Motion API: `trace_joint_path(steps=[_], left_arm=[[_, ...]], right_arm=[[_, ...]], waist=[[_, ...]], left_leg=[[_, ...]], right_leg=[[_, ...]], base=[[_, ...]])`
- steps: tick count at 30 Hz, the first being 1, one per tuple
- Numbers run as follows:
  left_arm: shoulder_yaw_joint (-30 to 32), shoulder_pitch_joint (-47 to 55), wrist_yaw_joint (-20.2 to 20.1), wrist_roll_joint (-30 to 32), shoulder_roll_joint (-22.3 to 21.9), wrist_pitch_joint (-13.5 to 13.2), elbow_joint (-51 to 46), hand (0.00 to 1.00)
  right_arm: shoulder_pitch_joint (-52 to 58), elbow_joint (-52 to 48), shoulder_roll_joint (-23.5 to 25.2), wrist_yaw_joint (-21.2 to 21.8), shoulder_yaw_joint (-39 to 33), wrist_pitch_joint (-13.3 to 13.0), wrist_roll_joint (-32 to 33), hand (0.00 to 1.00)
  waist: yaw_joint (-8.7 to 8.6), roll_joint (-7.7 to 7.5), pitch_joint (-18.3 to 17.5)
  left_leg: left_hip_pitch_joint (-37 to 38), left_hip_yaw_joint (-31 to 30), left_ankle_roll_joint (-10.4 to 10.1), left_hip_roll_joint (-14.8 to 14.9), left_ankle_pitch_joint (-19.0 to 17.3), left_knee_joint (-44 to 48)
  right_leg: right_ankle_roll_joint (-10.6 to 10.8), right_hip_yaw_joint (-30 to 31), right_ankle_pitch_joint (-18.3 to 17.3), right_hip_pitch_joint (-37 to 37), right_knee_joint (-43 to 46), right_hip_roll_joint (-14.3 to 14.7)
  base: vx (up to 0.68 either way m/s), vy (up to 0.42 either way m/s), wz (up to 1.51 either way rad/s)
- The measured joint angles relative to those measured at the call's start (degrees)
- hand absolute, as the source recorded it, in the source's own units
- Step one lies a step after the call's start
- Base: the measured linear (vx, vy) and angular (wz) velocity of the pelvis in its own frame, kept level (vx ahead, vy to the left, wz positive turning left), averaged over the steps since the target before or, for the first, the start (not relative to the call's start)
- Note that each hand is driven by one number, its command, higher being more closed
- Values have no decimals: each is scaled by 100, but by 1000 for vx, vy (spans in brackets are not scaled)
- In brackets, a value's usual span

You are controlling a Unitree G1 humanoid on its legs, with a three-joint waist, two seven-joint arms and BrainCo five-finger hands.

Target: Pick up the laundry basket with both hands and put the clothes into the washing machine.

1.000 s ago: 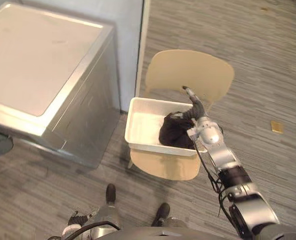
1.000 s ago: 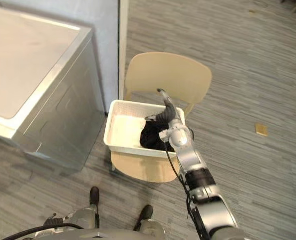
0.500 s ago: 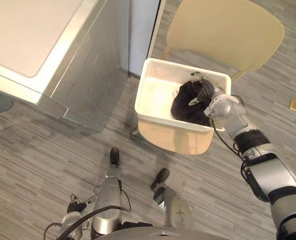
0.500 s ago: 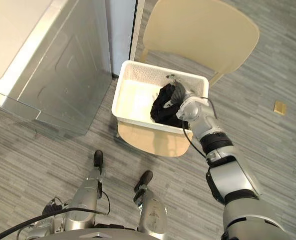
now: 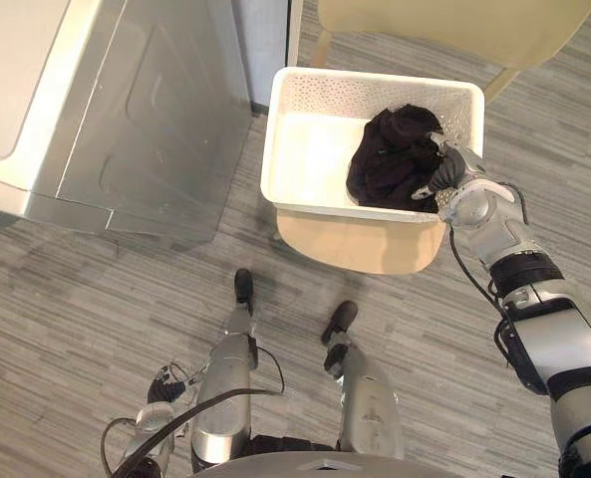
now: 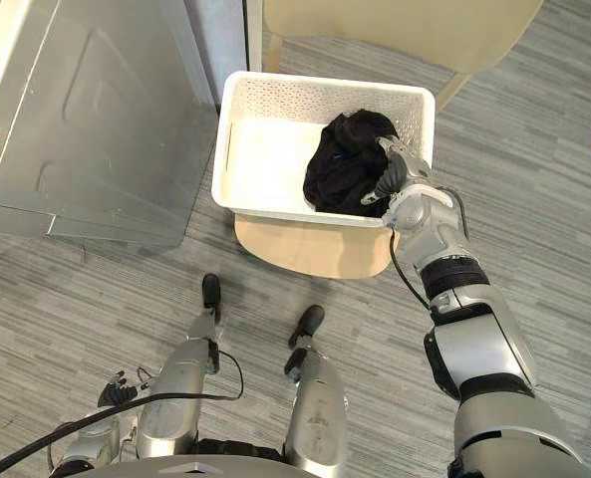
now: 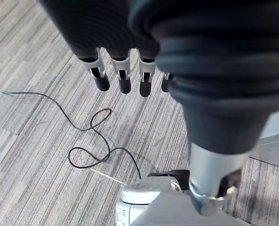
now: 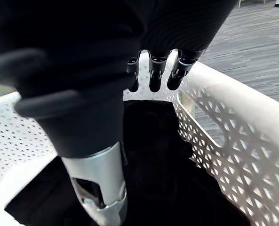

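One each: basket [image 5: 370, 76], clothes pile [image 5: 390, 159], chair [image 5: 360, 244], washer [image 5: 146, 119]

The right hand [image 5: 456, 181] pulls back from the far rim of the basket [image 5: 320, 78] to its near right corner, over the clothes [image 5: 387, 157].

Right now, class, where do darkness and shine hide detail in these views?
Left eye view: the clothes are a black mass with few folds legible; the washing machine side carries a soft sheen. Right wrist view: the basket wall is brightly lit, the clothes nearly featureless.

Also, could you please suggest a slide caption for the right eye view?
Open right hand above black clothes in the white laundry basket on a beige chair beside the washing machine.
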Motion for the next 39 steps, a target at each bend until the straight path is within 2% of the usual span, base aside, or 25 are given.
trace_joint_path(steps=[4, 12, 17, 28, 29, 37, 39], left_arm=[[-4, -60, 0, -59, 0, -1, 6, 0], [-98, -166, 47, -273, -8, -17, 23, 0], [-109, -176, 80, -441, -10, -17, 36, 0], [-227, -433, 93, -668, -41, -21, 152, 0], [-247, -442, 96, -670, -39, -26, 175, 0], [-375, -451, 95, -674, -39, -27, 243, 0], [-437, -452, 89, -676, -30, -25, 259, 0]], right_arm=[[-59, 146, 4, -101, -173, 2, -28, 0], [-441, 609, 23, -277, -341, 101, -39, 0], [-479, 629, 28, -378, -374, 138, -34, 0], [-695, 631, 16, -380, -488, 121, -24, 0], [-693, 636, 14, -381, -488, 122, -30, 100], [-649, 621, -27, -349, -461, 95, -28, 100], [-595, 627, -60, -314, -406, 92, -28, 100]], waist=[[12, 25, 8], [65, 232, 90], [139, 238, 91], [101, 249, 83], [110, 250, 83], [106, 249, 69], [132, 250, -68]], left_leg=[[-201, 0, 4, -1, 27, 1], [-504, -48, 7, -17, 81, 1], [-650, -64, 0, -18, 93, 0], [-929, -149, -31, -13, 118, -3], [-938, -149, -32, -14, 118, -3], [-1026, -182, -57, 0, 135, -4], [-1134, -217, -71, 9, 151, -3]], right_leg=[[-7, -4, 46, -188, -21, 4], [-15, -47, 84, -454, -26, -5], [-17, -58, 86, -596, -24, -6], [-54, -118, 100, -818, -30, 0], [-59, -116, 100, -827, -31, -1], [-63, -115, 107, -896, -46, 21], [-69, -127, 115, -978, -60, 41]], base=[[23, -36, -1], [4, -31, 2], [11, -40, 0], [-4, -35, 2], [-4, -32, 0], [9, -39, 0], [37, -55, 4]])
